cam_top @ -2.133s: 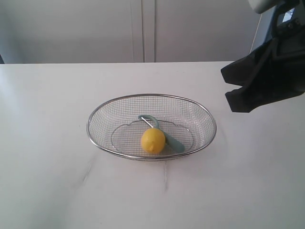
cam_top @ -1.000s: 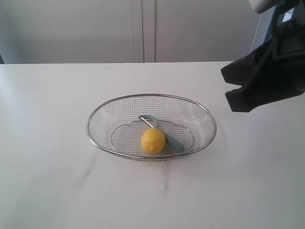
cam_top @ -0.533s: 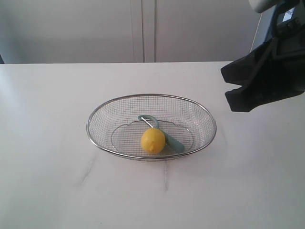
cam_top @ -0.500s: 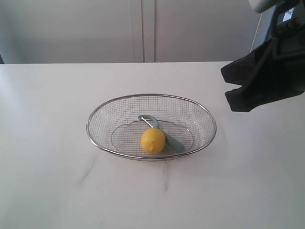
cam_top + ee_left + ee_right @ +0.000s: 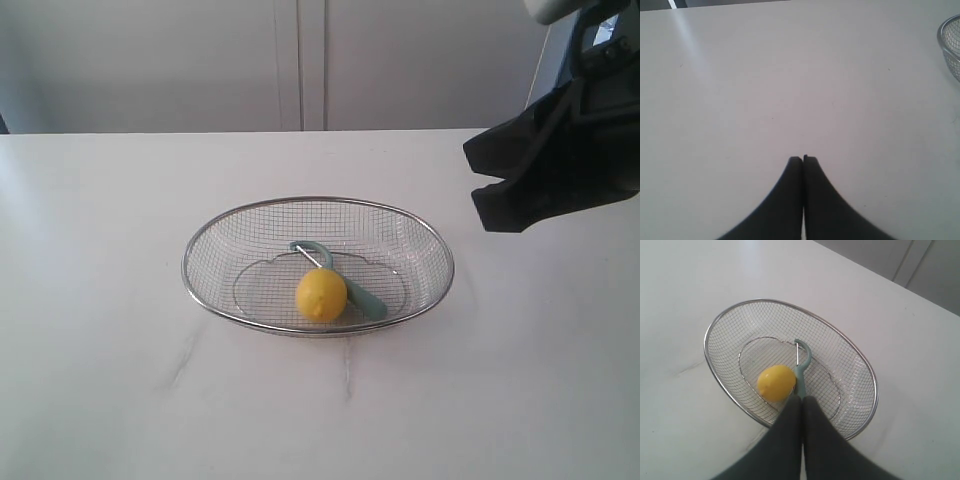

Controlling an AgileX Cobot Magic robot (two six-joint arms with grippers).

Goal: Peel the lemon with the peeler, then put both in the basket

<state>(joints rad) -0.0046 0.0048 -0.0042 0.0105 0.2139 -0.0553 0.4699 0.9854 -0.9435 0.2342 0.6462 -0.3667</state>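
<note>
The silver wire-mesh basket (image 5: 425,240) stands mid-table; its rim also shows in the right wrist view (image 5: 715,325) and at one edge of the left wrist view (image 5: 943,41). Inside lie the yellow lemon (image 5: 321,294) (image 5: 775,382) and, touching it, the teal-handled peeler (image 5: 362,295) (image 5: 802,367). My right gripper (image 5: 492,190) (image 5: 802,399) hangs shut and empty, high up and to the right of the basket. My left gripper (image 5: 803,159) is shut with nothing in it over bare white table, away from the basket; the exterior view does not show it.
The white table (image 5: 110,380) surrounds the basket on every side. Pale cabinet doors (image 5: 300,60) stand behind the table's far edge. The right arm's black body (image 5: 590,130) fills the upper right corner.
</note>
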